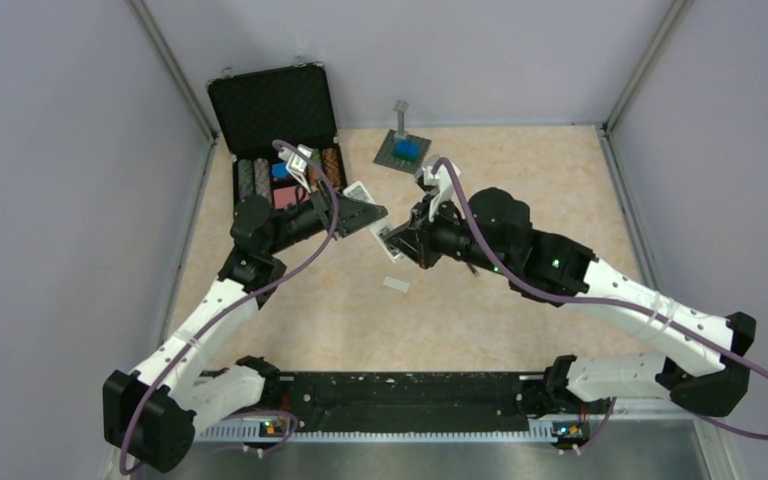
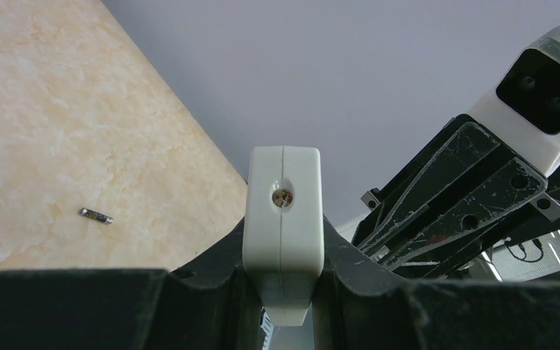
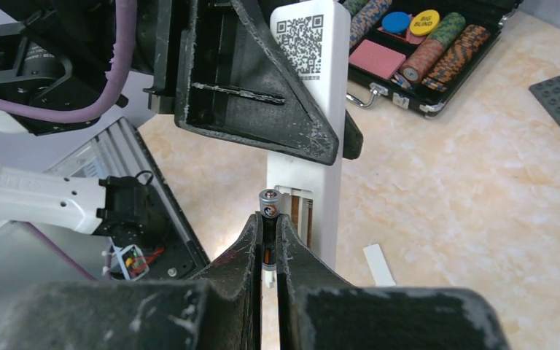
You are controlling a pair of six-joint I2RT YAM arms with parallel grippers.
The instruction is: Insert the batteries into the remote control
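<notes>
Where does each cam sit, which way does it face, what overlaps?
Top external: above and behind, looking down on the table; left arm and right arm show.
Left wrist: faces the remote control's end, clamped in the left gripper; right arm's camera beyond.
Right wrist: faces the battery in the right gripper, beside the remote control's open bay.
Shared: all three show the remote control.

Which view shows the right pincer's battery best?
Right wrist: the battery is close, clamped in the right pincer beside the remote control. Top view: too small to tell. Left wrist: not visible.

Battery (image 3: 269,204) just beside remote (image 3: 326,197); cover plate (image 3: 378,264) on table (image 3: 467,219).
</notes>
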